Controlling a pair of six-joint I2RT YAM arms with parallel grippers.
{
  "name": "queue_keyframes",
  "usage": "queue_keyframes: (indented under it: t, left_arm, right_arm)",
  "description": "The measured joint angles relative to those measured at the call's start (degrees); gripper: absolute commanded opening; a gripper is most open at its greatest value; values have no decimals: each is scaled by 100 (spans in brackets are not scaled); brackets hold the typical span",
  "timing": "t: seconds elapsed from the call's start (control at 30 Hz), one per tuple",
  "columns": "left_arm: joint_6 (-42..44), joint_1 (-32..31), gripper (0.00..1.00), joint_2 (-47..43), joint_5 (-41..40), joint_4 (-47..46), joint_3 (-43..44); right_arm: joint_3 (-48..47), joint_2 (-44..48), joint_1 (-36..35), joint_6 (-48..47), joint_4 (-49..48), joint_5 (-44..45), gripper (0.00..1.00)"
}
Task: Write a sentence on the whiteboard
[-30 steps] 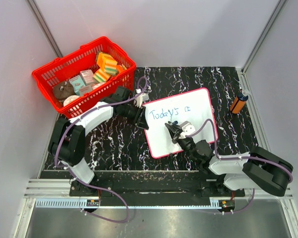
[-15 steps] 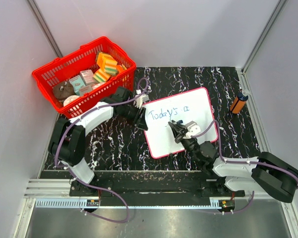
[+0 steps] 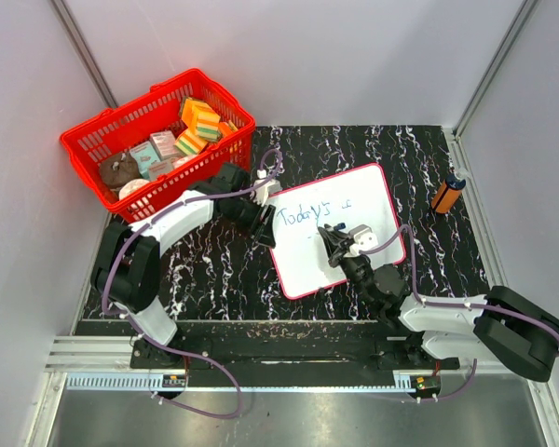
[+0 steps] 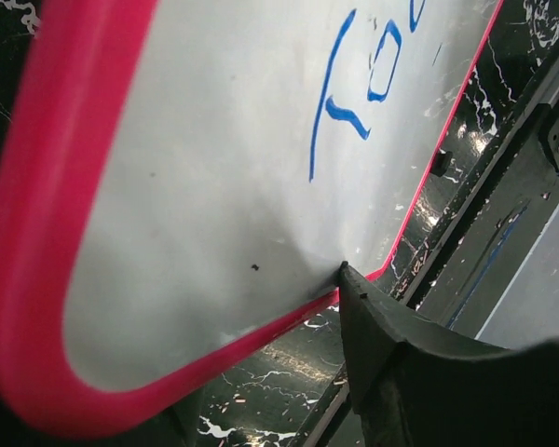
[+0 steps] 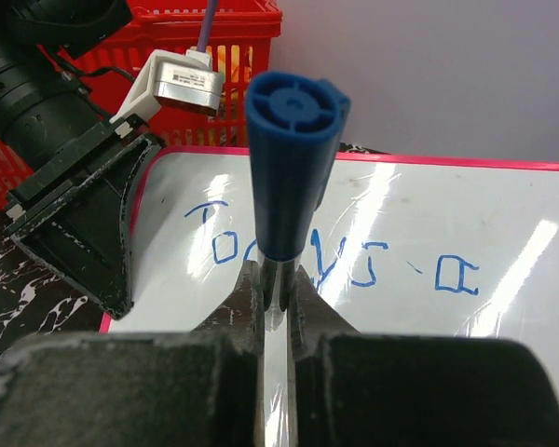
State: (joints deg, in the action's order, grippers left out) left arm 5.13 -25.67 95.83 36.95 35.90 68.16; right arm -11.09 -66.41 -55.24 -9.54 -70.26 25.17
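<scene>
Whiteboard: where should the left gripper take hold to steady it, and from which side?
Probably its left rim, coming in low from the left: the whiteboard lies flat, so only the thin edge fits between the jaws, and the left gripper sits right beside that edge.

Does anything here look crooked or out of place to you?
The whiteboard lies askew, turned at an angle to the edges of the table. A small orange cylinder sits alone near the table's right edge, apart from everything else. Nothing looks spilled or broken.
</scene>
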Motion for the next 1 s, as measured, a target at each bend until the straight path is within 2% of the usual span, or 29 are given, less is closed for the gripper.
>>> queue_keyframes:
  t: [0.17,0.6,0.83,1.0]
  left_arm:
    - [208,-22,66,-7,-170,118,0]
    - [409,-83,74,-398,-535,118,-2]
    - [402,-87,84,-557,-699,116,-2]
    - [334,-87,91,-1003,-964,125,-26]
  right_arm:
    - [-57,85,0,31,26,83,0]
    - [-59,273,0,37,157,116,0]
    - [-59,415,0,35,232,131,0]
    - [-94,546,0,33,358,131,0]
